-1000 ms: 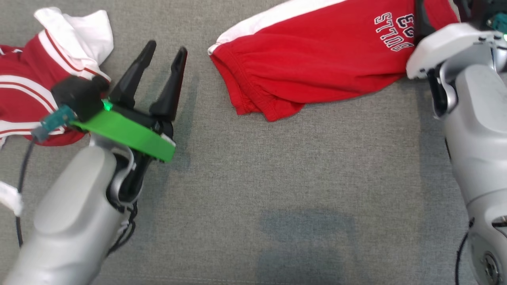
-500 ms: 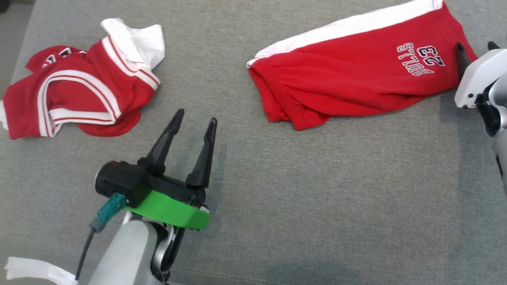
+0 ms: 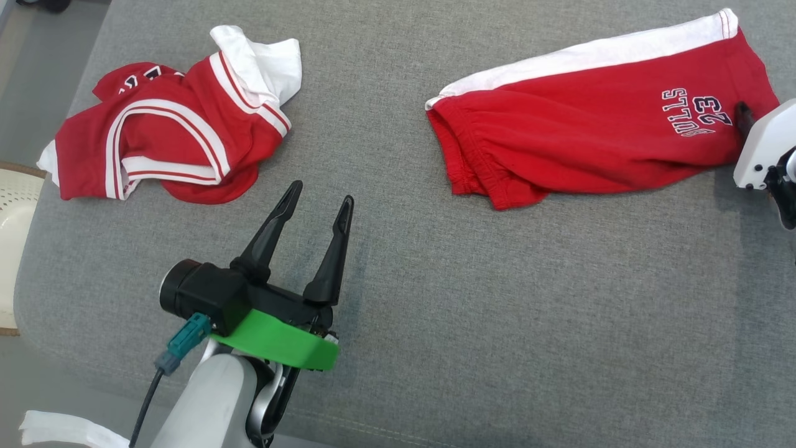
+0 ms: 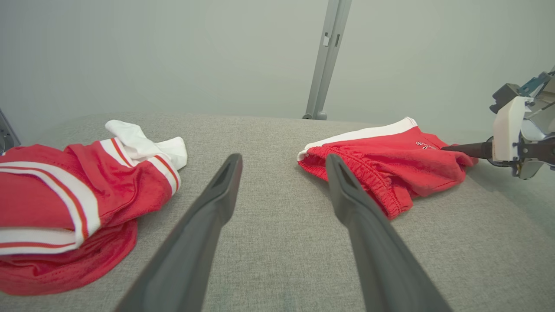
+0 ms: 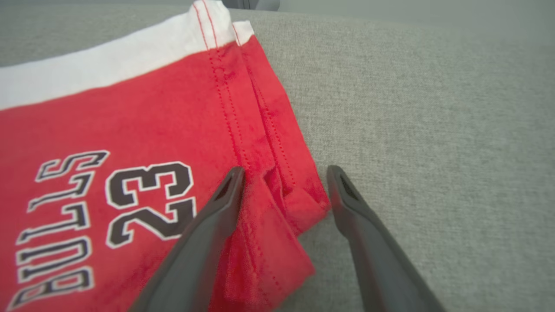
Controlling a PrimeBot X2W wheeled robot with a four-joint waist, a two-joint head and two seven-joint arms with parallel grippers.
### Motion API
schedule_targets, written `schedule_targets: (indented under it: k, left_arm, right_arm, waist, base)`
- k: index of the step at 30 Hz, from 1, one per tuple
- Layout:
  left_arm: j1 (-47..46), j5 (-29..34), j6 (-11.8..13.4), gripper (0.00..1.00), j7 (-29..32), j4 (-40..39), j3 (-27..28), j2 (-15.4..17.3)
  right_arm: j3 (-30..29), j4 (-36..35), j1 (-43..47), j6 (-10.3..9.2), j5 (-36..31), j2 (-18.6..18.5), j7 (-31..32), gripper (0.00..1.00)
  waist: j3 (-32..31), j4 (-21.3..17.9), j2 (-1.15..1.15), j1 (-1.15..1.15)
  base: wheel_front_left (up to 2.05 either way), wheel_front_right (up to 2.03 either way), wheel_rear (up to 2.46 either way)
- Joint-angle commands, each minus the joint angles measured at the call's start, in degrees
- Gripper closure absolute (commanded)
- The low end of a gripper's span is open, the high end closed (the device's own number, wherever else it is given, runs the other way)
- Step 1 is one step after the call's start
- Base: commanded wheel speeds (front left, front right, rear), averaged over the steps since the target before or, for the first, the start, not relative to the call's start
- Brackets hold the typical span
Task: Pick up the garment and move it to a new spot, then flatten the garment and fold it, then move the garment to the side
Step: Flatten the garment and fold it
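Across the right side of the grey cushion (image 3: pixel 466 298) lie the red Bulls shorts (image 3: pixel 597 143), their hem corner between the spread, empty fingers of the right gripper (image 5: pixel 284 173), while the left gripper (image 3: pixel 317 208) hovers wide open, holding nothing.

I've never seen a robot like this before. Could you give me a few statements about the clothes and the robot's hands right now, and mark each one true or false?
1. The left hand is open and holds nothing. True.
2. The red shorts with a white side stripe and BULLS 23 print are lifted into the air. False: they lie on the grey fabric surface.
3. The right hand is open, with a corner of the shorts between its fingers. True.
4. The crumpled red-and-white jersey lies on top of the shorts. False: the two lie well apart, with the jersey on the robot's left.
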Motion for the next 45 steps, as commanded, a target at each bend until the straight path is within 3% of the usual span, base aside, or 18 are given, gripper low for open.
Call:
schedule_targets:
  k: [1, 9, 17, 24, 29, 37, 45]
  left_arm:
    - [-0.58, 0.29, -0.19, 0.0, -0.16, -0.09, 0.18, 0.28]
    - [0.66, 0.87, -0.19, 0.0, -0.16, -0.19, 0.53, 0.71]
    - [2.04, 1.88, -0.19, 0.0, -0.16, -0.29, 1.15, 0.98]
    - [3.88, 3.13, -0.19, 0.0, -0.16, -1.13, 2.42, 1.19]
    - [3.91, 3.96, -0.19, 0.0, -0.16, -1.33, 2.7, 1.3]
    - [4.7, 3.99, -0.19, 0.0, -0.16, -0.76, 2.39, 1.21]
    - [5.57, 3.69, -0.19, 0.0, -0.16, 0.12, 2.48, 0.55]
  right_arm:
    - [-0.31, 0.92, 0.85, -0.11, -0.55, -0.46, 0.12, 1.0]
    - [-2.54, 1.48, 1.29, -0.11, -1.19, 0.85, -2.18, 1.0]
    - [-4.67, -2.03, 4.95, -0.11, 3.29, 2.48, -5.86, 1.0]
    - [-5.05, -10.35, 14.4, -0.1, 7.91, 1.03, -5.51, 1.0]
    - [-6.72, -14.75, 18.55, -0.1, 7.4, -0.68, -4.53, 1.0]
    - [-7.65, -21.53, 20.39, -0.09, 5.85, 1.14, -3.19, 1.0]
    - [-3.28, -34.79, 21.31, -0.08, 4.8, 4.33, 0.27, 1.0]
  waist:
    - [-0.12, -0.05, 0.0, 0.0]
    - [-0.83, -1.65, 0.0, 0.0]
    - [-2.68, -6.11, 0.0, 0.0]
    - [-4.72, -12.51, 0.0, 0.0]
    - [-5.19, -14.72, 0.0, 0.0]
    - [-6.32, -15.48, 0.0, 0.0]
    - [-7.93, -14.53, 0.0, 0.0]
  base:
    - [0.0, 0.0, 0.0]
    - [0.0, 0.0, 0.0]
    - [0.0, 0.0, 0.0]
    - [0.0, 0.0, 0.0]
    - [0.0, 0.0, 0.0]
    - [0.0, 0.0, 0.0]
    - [0.0, 0.0, 0.0]
